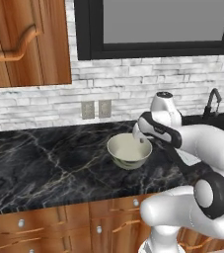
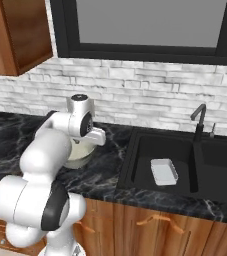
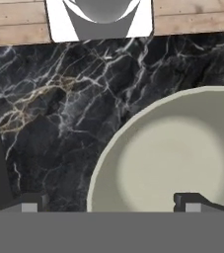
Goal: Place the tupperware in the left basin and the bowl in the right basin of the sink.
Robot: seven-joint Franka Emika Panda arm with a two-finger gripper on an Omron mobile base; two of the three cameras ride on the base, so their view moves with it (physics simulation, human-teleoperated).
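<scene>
On counter point(image 1: 44, 163), bowl point(image 1: 129, 151) sits w/ gripper point(image 3: 111, 202) just above its rim, jaws wide apart, one tip over bowl, other over counter. Right base view adds tupperware point(image 2: 164, 171) already in left basin point(image 2: 145, 155) of sink point(image 2: 130, 165).

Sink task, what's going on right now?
The tupperware already lies in the left basin of the sink. The gripper is open and hangs over the bowl, which sits on the black marble counter left of the sink; one fingertip is over the bowl's inside, the other outside its rim. The bowl isn't gripped yet.
</scene>
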